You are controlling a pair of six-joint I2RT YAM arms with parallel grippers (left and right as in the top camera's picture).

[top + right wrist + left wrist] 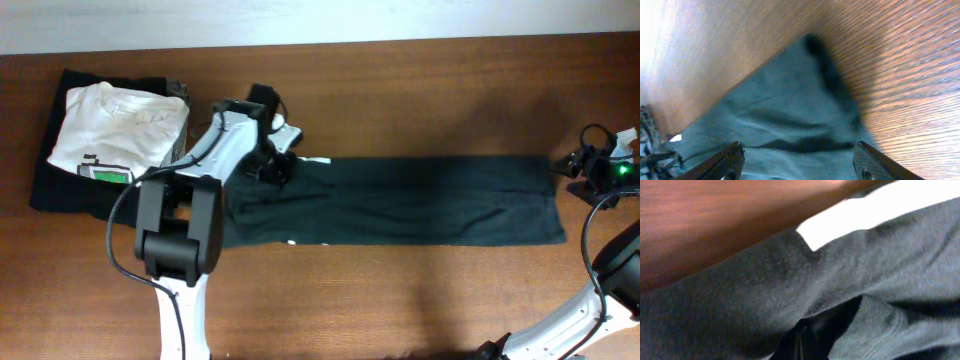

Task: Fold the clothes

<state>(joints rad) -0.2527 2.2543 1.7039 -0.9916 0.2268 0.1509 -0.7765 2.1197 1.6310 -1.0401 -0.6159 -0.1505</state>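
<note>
While the left gripper (800,341) is pinching the dark T-shirt (420,200), folding is starting.
Right gripper (799,154) is hovering spread; hem grasp is falling due next.

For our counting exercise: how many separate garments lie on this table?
3. The dark T-shirt is spread as a long strip across the middle; the white tee sits at the left, on a black folded garment. Others may be hidden beneath.

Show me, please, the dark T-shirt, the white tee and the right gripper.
dark T-shirt (420,200): overhead view, middle of body.
white tee (110,125): overhead view, its chest.
right gripper (800,161): right wrist view, between fingertips.
</note>
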